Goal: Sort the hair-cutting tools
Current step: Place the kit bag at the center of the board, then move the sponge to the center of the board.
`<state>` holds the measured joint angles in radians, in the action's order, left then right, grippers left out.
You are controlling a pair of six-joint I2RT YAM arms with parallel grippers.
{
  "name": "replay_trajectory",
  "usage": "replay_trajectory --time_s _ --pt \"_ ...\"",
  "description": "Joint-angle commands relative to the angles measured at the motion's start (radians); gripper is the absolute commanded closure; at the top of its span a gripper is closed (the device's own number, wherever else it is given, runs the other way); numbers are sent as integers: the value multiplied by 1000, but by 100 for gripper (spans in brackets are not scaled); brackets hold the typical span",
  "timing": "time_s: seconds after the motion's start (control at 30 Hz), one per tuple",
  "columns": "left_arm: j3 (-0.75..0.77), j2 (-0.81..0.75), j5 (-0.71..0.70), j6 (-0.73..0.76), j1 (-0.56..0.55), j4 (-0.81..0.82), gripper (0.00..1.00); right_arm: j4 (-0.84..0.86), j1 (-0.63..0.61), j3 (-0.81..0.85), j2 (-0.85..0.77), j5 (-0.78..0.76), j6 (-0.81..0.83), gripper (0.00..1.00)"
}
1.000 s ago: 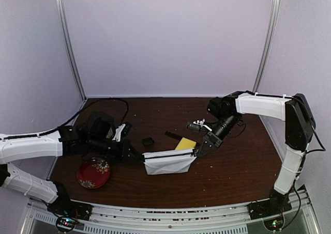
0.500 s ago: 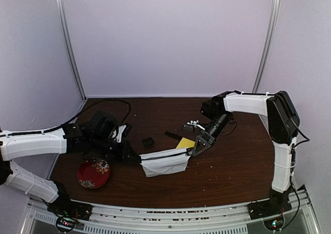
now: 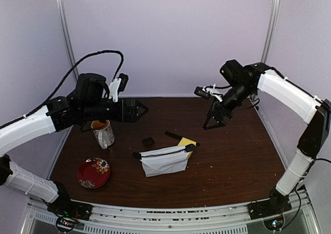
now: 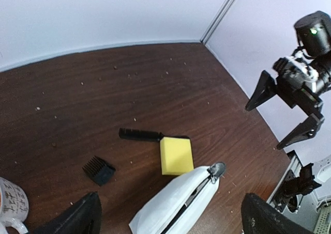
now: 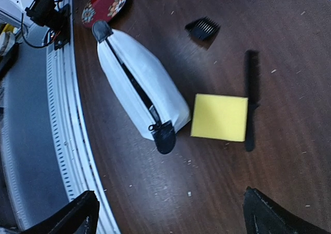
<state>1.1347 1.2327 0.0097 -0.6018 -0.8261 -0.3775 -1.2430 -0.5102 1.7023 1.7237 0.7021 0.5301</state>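
Note:
Of the hair-cutting tools, a slim black comb (image 3: pixel 172 136) (image 4: pixel 139 135) (image 5: pixel 251 97) and a small black square piece (image 3: pixel 148 141) (image 4: pixel 99 170) (image 5: pixel 203 28) lie on the table. The comb touches a yellow sponge block (image 3: pixel 186 141) (image 4: pixel 176 155). A white pouch (image 3: pixel 165 160) (image 4: pixel 178 205) (image 5: pixel 139 81) lies in front of them, its black zipper closed. My left gripper (image 3: pixel 142 110) (image 4: pixel 170 221) hovers open, high above the table's left. My right gripper (image 3: pixel 214 121) (image 5: pixel 173 216) hangs open above the back right, empty.
A patterned mug (image 3: pixel 104 134) (image 4: pixel 10 200) stands at the left, under the left arm. A red flowered plate (image 3: pixel 93 173) (image 5: pixel 103 4) lies near the front left. The table's front edge and metal rail (image 5: pixel 62 141) run close to the pouch.
Both grippers have let go of the pouch's ends, opened wide and risen away from the table. The pouch has settled flat, and the mug has come into view.

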Motion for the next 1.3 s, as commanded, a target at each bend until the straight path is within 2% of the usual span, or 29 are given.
replay_trajectory --time_s 0.0,0.13,0.27,0.37,0.43,0.5,0.6,0.67,0.73,0.8,0.9,0.93,1.03,1.17,1.27 --pt "81 18 -113 116 5 -10 2 165 -1 -6 -122 -171 -59 0" --pt "164 83 -115 209 5 -105 2 261 -1 -80 -152 -178 -74 0" --pt "113 58 -103 253 4 -19 2 264 -3 -102 -145 -89 -60 0" --pt "79 25 -108 297 4 20 2 252 -6 -36 -135 -97 -81 0" --pt "63 -3 -89 343 4 41 2 283 -9 8 -140 -182 -103 0" --pt "62 -23 -109 360 4 56 2 372 -10 17 -151 -326 -199 0" --pt "73 -49 -305 318 4 26 2 485 -7 -10 -126 -368 -150 0" --pt "127 -24 -504 257 4 -93 2 550 -4 -31 -78 -343 -140 0" --pt "219 37 -608 291 3 -256 2 537 -6 17 8 -313 -128 0" --pt "258 79 -581 360 5 -306 2 397 -14 179 139 -306 -116 10" --pt "171 54 -594 247 11 -278 2 227 -34 408 329 -369 -91 28" --pt "120 32 -588 203 13 -242 2 189 -42 458 386 -400 -77 31" --pt "9 -13 -484 205 16 -111 2 155 -75 517 496 -500 -42 32" --pt "-11 -8 -370 212 17 -102 4 151 -109 533 588 -566 -17 33" --pt "-12 10 -316 225 18 -124 10 136 -131 556 653 -610 -41 43"
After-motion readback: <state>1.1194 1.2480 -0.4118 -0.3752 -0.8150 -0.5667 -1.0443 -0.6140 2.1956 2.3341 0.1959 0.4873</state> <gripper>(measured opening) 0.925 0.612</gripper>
